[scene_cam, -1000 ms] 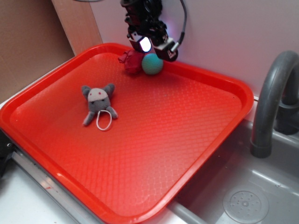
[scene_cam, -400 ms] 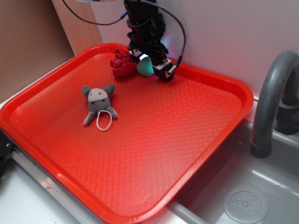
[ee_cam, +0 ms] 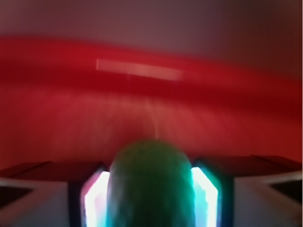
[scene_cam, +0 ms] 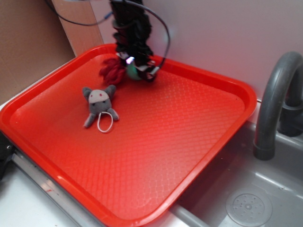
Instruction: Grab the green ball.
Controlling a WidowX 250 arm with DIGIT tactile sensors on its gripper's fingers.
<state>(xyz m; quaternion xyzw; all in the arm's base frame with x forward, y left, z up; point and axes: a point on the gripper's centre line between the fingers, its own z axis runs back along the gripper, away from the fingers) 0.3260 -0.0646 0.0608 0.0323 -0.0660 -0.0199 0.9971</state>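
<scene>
Green ball (scene_cam: 134, 72) sits between the two fingers of the gripper (scene_cam: 137, 71) near the far edge of the red tray (scene_cam: 199, 142), and a good part of it still shows in the exterior view. The wrist view, badly blurred, shows the ball (ee_cam: 150, 184) filling the gap between two lit pads (ee_cam: 206, 194), touching both, so the gripper is pinching it. The arm has come down and shifted toward the tray's left side compared with the earlier pictures; then it hung above the ball, closer to the far rim. The dark red ball (scene_cam: 111, 71) has moved too: it lay touching the green one near the far edge, and now it rests further left, just beside the gripper's left side. The grey plush mouse (scene_cam: 99, 105) lies in the same spot in the left half of the tray, its white loop beside it. The grey tap (scene_cam: 272, 104) stands past the tray's right edge, over the sink (scene_cam: 246, 198).
</scene>
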